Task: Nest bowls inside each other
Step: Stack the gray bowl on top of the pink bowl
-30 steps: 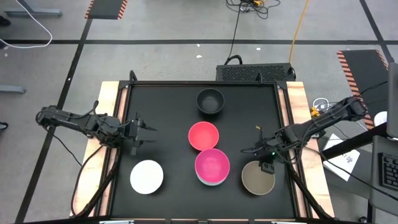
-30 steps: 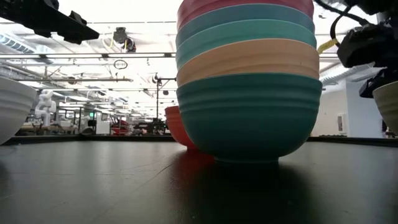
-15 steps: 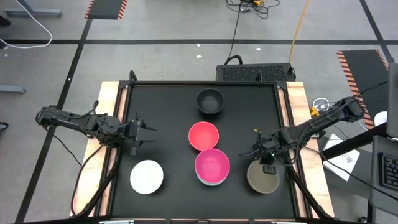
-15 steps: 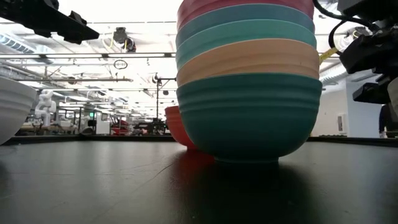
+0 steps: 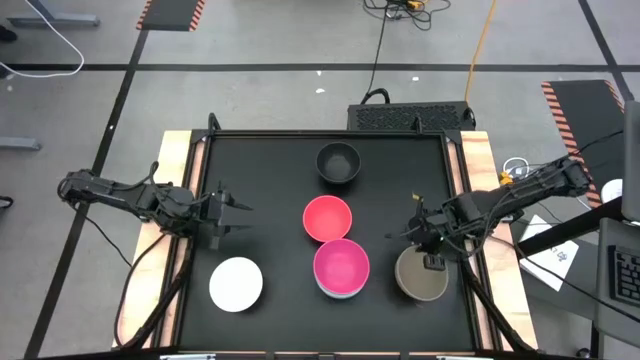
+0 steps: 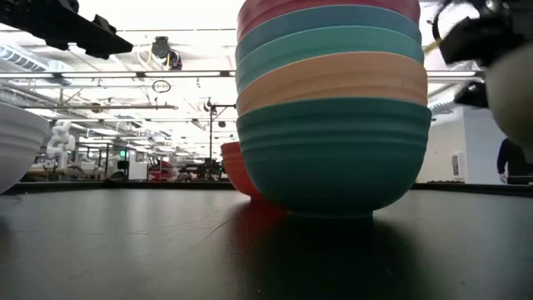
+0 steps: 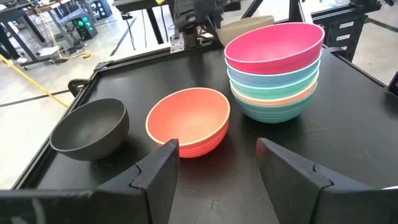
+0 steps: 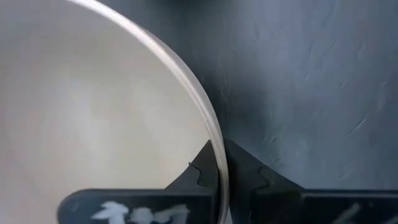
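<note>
Taupe plastic fills most of the right wrist view: the taupe bowl (image 8: 93, 106) has its thin rim pinched between the right gripper (image 8: 222, 177)'s two dark fingers, one finger inside the bowl and one outside, so this gripper is closed on the rim. From above, the taupe bowl (image 5: 421, 277) sits at about 4 o'clock on the black table (image 5: 270, 180), with the right gripper (image 5: 431, 262) clamped on the bowl's 12 o'clock edge. In the low view the bowl (image 6: 512, 92) shows at the far right, tilted and clear of the tabletop. Just beside it, toward 9 o'clock, stands the stack of nested bowls (image 5: 341, 267) with a magenta bowl (image 7: 274, 42) on top and pale blue, green, peach and teal bowls beneath it. The red bowl (image 5: 327, 219) lies near the table's centre, touching the stack or nearly so, the black bowl (image 5: 339, 162) sits toward 12 o'clock, and the white bowl (image 5: 236, 283) rests at about 8 o'clock. The left gripper (image 5: 232, 216) waits at 9 o'clock above the table edge, its fingers (image 7: 158, 174) spread apart and holding nothing, the red bowl lying ahead of them.
</note>
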`<action>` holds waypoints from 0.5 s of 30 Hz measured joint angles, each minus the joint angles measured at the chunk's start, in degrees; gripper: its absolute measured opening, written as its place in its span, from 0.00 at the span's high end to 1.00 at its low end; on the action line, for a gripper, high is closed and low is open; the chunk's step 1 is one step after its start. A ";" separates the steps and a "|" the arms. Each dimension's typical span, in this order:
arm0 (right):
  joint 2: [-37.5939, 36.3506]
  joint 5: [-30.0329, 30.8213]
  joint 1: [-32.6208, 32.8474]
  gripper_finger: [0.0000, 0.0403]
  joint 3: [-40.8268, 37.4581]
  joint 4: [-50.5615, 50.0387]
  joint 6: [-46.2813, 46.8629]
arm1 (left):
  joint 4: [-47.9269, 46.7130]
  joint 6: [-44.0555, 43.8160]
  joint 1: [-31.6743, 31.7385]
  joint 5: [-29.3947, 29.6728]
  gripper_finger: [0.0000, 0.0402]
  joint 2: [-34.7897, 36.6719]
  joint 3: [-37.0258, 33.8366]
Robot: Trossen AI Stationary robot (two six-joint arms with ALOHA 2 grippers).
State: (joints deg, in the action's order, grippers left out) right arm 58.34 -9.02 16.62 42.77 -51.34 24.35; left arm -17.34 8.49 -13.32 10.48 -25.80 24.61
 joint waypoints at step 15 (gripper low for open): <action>-0.17 9.41 -12.12 1.00 18.19 -5.26 -14.56 | 0.00 0.02 0.00 -0.07 0.46 0.00 0.01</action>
State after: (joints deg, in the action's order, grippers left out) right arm 58.17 0.39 4.50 60.96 -56.59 9.79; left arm -17.34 8.51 -13.32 10.41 -25.80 24.62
